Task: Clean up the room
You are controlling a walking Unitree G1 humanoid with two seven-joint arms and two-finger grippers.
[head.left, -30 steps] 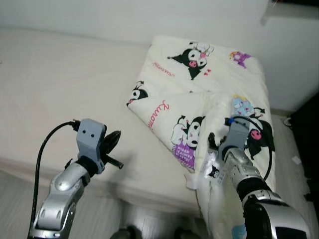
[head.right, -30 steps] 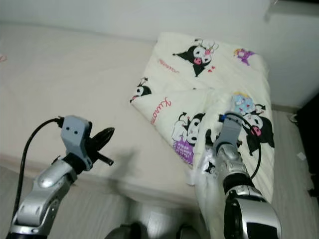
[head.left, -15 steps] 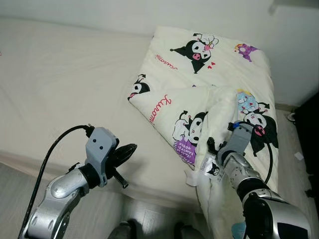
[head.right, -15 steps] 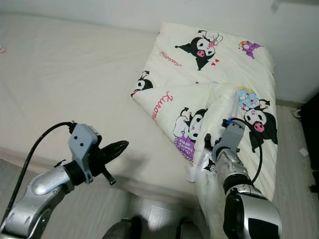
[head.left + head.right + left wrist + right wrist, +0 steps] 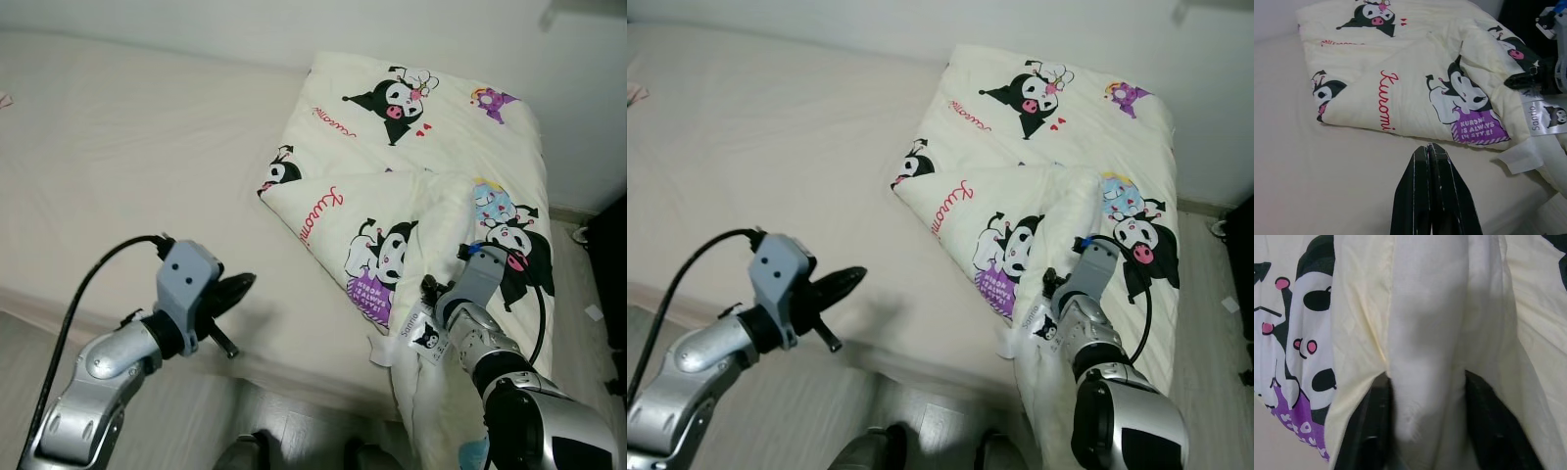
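The right gripper (image 5: 1420, 421) keeps its jaws clamped on the quilt (image 5: 411, 176); the left gripper (image 5: 1432, 196), jaws together, has drawn back over the bed (image 5: 118, 166).

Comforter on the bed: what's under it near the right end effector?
The comforter lies on the cream mattress, its edge hanging over the side. The right end effector pinches a fold; anything under it is covered.

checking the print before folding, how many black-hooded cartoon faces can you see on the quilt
5 on the quilt: one near the far edge, one at the left corner, one on the folded flap, one above the right gripper at, one on the tag. Folds may hide more.
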